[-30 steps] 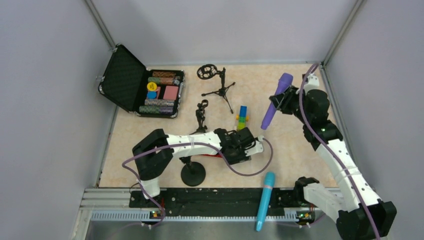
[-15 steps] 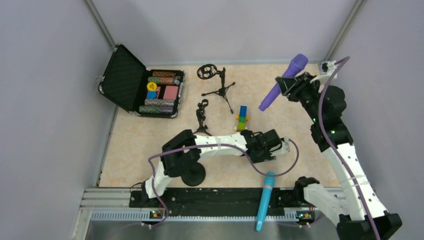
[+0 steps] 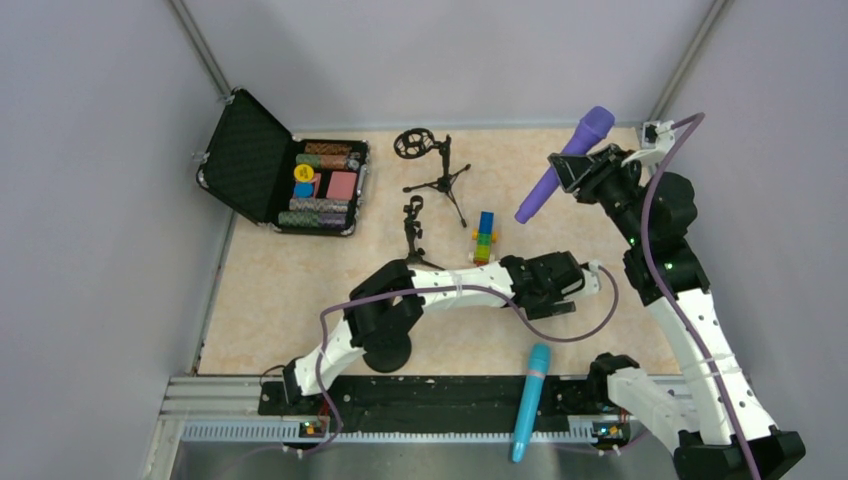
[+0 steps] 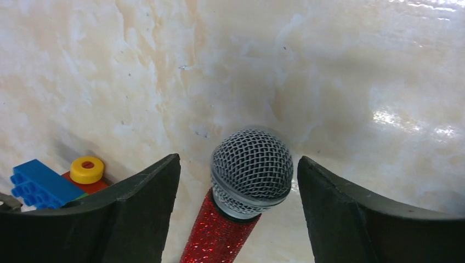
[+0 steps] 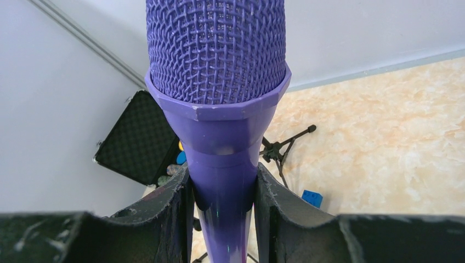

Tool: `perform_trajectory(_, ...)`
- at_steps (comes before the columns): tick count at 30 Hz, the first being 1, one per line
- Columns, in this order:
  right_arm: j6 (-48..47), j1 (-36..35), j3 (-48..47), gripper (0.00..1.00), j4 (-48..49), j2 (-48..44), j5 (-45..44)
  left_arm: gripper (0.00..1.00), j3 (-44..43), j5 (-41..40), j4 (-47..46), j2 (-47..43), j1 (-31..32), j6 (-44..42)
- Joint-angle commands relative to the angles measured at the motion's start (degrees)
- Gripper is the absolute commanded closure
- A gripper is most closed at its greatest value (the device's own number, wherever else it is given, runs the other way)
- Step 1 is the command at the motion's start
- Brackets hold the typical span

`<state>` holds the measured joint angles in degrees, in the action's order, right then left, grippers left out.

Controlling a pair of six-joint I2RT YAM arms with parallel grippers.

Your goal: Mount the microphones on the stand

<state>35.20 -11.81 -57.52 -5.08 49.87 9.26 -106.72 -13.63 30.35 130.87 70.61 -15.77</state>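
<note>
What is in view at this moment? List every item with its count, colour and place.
purple microphone: one, purple, raised at far right
cyan microphone: one, cyan-blue, lying across the black rail at the near edge
red microphone: one, glittery red with a silver-grey head, between the left gripper's fingers
tripod stands: two, black, one far centre, ring mount on top, one smaller, left of the block toy, clip on top
round-base stand: one, black, near left of centre, partly under the left arm
block toy: one, multicoloured, table centre
case: one, black, open, far left, holding poker chips
table: one, beige marbled
left gripper: one, black fingers, open around the red microphone
right gripper: one, black fingers, clamped on the purple microphone
</note>
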Motion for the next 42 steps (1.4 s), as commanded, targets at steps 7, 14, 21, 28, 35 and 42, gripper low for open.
perform_trajectory(7,-0.2,0.2,-0.5,1.00,3.5,-1.6,0.2,0.06,3.9,-10.0,-9.3,-5.8,0.9,-1.1)
perform_trajectory(14,-3.5,0.2,-1.6,1.00,0.5,-1.6,-3.6,0.01,13.1,-18.0,-11.7,-15.6,1.3,-5.4)
perform_trajectory(21,-3.5,0.3,-1.9,1.00,-1.4,-2.7,-7.1,0.01,18.2,-21.7,-9.7,-24.2,0.3,-4.6)
perform_trajectory(28,-3.8,0.2,-1.7,1.00,-2.5,-3.8,-8.7,0.01,18.7,-13.3,-7.6,-30.7,-5.0,1.9)
perform_trajectory(35,-3.9,0.3,-0.3,1.00,-2.7,-4.2,-7.4,0.01,23.5,-0.9,-8.0,-40.1,-14.2,9.4)
perform_trajectory(42,-3.4,0.2,3.8,1.00,-0.5,-3.7,-3.4,0.01,33.3,12.4,-13.6,-53.9,-24.3,17.5)
